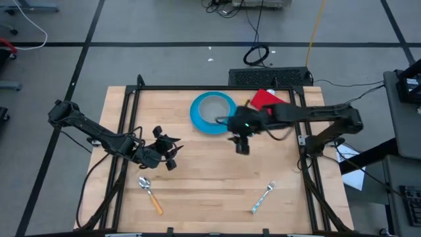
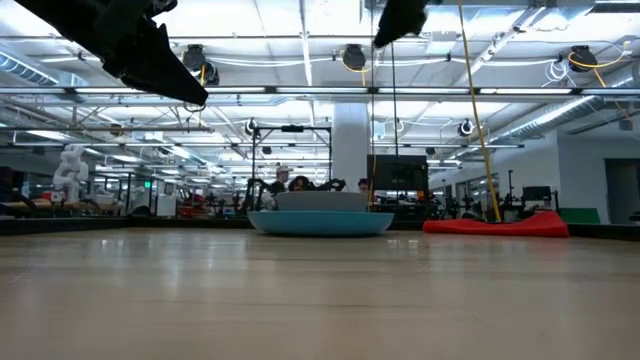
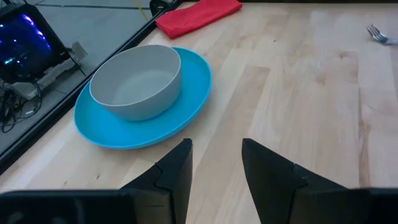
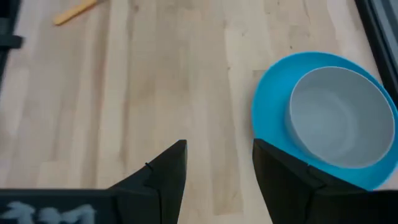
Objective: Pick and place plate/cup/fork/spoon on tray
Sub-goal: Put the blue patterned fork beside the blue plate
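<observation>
The blue plate (image 1: 197, 117) lies flat on the table at the far middle. The grey cup (image 1: 214, 109) stands on it by its base, also seen as the cup (image 3: 134, 81) on the plate (image 3: 186, 106). The orange-handled spoon (image 1: 150, 193) lies near the front left and the silver fork (image 1: 263, 197) near the front right. My left gripper (image 3: 216, 144) hovers open over the table left of centre (image 1: 172, 150), pointing to the right. My right gripper (image 4: 219, 144) hangs open above the table (image 1: 241, 146), just near of the plate (image 4: 267, 118). The tray is out of view.
A red cloth (image 1: 266, 99) lies at the far right beside the plate, close under my right arm. A dark frame (image 1: 131, 105) borders the wooden tabletop. Bare wood (image 1: 210, 184) stretches between spoon and fork. A keyboard (image 1: 270, 77) sits beyond the far edge.
</observation>
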### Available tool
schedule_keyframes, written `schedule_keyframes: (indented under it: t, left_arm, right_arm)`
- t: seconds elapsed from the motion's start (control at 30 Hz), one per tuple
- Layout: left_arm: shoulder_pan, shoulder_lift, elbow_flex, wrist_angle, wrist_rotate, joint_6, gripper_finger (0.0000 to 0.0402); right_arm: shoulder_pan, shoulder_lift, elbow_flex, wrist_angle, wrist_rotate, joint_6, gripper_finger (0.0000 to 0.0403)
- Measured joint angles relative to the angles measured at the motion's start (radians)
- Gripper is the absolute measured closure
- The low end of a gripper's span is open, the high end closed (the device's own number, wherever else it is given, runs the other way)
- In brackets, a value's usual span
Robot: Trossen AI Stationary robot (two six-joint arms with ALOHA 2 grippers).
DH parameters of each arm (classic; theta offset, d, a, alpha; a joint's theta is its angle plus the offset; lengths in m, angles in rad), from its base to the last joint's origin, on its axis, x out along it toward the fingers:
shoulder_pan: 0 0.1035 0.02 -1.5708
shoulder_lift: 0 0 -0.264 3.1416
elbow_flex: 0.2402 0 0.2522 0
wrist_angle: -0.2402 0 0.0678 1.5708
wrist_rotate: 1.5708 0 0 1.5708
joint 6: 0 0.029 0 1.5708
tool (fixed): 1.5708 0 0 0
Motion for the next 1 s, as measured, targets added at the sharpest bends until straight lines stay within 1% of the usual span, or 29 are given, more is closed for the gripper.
schedule_keyframes:
  t: [0.17, 0.4, 0.7, 0.77, 1.0]
  left_arm:
    - [0.0, 0.0, 0.0, 0.016, 0.006, 0.0, 0.0257]
    - [-0.002, 0.0, 0.0, 0.017, 0.012, -0.009, 0.0257]
    - [-0.002, 0.0, 0.0, 0.019, 0.019, -0.011, 0.0257]
    - [-0.002, 0.0, 0.0, 0.02, 0.028, -0.011, 0.0257]
    - [-0.002, 0.0, 0.0, 0.02, 0.034, -0.01, 0.0257]
  right_arm:
    - [0.116, -0.069, 0.0, -0.076, 0.084, 0.101, 0.0231]
    - [0.274, -0.099, 0.0, -0.157, 0.187, 0.232, 0.0232]
    - [0.451, -0.099, -0.007, -0.172, 0.192, 0.381, 0.0232]
    - [0.488, -0.099, -0.022, -0.176, 0.216, 0.409, 0.0232]
    - [0.571, -0.097, -0.08, -0.184, 0.233, 0.504, 0.0232]
